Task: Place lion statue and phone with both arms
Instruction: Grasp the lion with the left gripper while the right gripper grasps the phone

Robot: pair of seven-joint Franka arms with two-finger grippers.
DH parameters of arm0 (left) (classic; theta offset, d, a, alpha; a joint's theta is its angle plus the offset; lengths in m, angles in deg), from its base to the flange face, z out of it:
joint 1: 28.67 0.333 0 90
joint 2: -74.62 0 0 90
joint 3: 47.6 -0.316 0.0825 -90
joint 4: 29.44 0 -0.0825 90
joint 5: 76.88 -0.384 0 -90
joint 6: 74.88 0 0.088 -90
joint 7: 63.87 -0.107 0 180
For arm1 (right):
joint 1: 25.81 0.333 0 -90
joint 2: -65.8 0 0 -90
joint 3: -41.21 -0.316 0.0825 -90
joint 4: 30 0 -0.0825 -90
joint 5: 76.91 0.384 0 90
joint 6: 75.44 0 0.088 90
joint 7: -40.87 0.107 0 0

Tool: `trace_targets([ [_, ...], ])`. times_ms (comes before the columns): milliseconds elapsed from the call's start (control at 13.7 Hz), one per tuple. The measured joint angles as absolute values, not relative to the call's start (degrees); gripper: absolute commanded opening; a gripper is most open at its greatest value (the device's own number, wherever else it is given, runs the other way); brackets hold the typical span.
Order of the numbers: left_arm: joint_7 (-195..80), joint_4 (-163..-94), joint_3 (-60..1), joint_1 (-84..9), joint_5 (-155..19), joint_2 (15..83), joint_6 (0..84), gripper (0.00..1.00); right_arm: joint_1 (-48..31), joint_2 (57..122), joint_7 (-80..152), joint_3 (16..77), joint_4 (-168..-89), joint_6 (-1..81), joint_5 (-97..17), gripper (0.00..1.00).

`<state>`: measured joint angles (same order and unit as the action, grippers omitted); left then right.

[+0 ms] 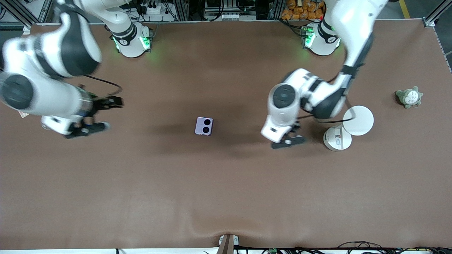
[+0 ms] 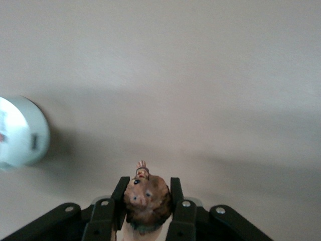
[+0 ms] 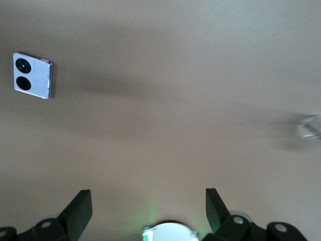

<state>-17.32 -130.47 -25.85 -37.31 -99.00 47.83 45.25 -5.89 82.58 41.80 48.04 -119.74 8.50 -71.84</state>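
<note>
The lilac phone [image 1: 204,126] lies flat mid-table, its two black camera circles on the edge toward the left arm's end; it also shows in the right wrist view [image 3: 32,75]. My left gripper [image 1: 289,139] is well above the table between the phone and a white lamp-like device. In the left wrist view it [image 2: 147,183] is shut on the reddish-brown lion statue [image 2: 147,201]. The statue is hidden by the hand in the front view. My right gripper [image 1: 114,113] hangs open and empty toward the right arm's end, apart from the phone; its wide-spread fingers show in the right wrist view [image 3: 148,193].
A white round lamp-like device [image 1: 348,128] stands beside the left gripper, toward the left arm's end; it also shows in the left wrist view [image 2: 20,131]. A grey-white plush [image 1: 409,97] sits near that end's table edge. The brown table [image 1: 226,190] is bare nearer the front camera.
</note>
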Motion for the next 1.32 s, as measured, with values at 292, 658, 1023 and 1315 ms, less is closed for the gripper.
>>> trace_targets([
  [292, -30.2, -140.0, -21.7, -23.7, -99.0, 51.0, 56.9, 0.0, 1.4, 89.4, 50.9, 48.0, -119.8, 13.3, -69.1, 1.0],
  [658, -34.9, -147.5, -19.8, -18.0, -99.9, 50.3, 65.3, 0.0, 4.1, 93.9, 52.4, 48.0, -121.4, 27.1, -60.5, 1.0],
  [1023, -34.8, -150.6, -19.7, -16.5, -104.5, 49.9, 67.5, 0.0, 10.6, 100.5, 58.4, 47.9, -124.9, 45.2, -57.3, 1.0],
  [1315, -34.8, -150.7, -19.7, -14.9, -106.1, 48.9, 68.1, 0.0, 13.7, 104.4, 60.9, 47.9, -126.0, 50.4, -55.8, 1.0],
])
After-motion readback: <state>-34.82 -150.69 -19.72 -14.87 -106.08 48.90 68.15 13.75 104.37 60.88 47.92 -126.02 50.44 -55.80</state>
